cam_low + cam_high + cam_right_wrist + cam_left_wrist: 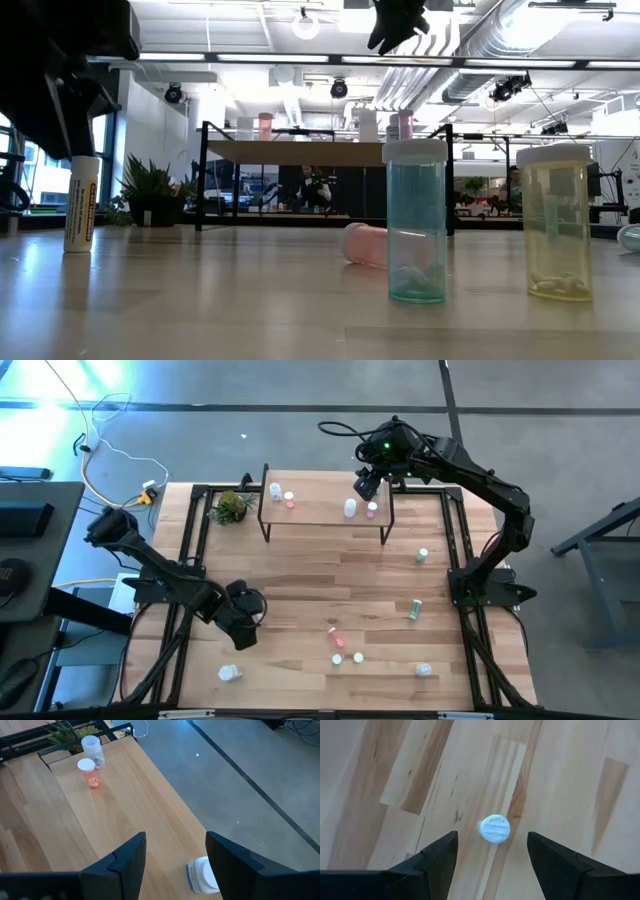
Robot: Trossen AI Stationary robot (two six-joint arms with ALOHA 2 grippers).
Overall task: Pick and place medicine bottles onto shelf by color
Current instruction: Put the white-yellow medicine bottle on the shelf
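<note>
My left gripper (240,625) hangs open over the table's near left part. In the left wrist view its fingers (492,836) stand on either side of an upright white bottle's round cap (494,828), seen from above, without touching it. My right gripper (368,485) is open and empty above the right half of the shelf (325,518). A white bottle (275,491) and a pink bottle (290,499) stand on the shelf's left part. A white jar (350,509) and a pink bottle (372,510) stand on its right part, and the white jar also shows in the right wrist view (200,875).
Loose bottles lie on the table: green ones (422,556) (414,609), a pink one (334,630), small ones near the front (346,658) (424,671), and a white one (229,673). A potted plant (232,507) stands left of the shelf. The black frame rails (190,540) run along the table's sides.
</note>
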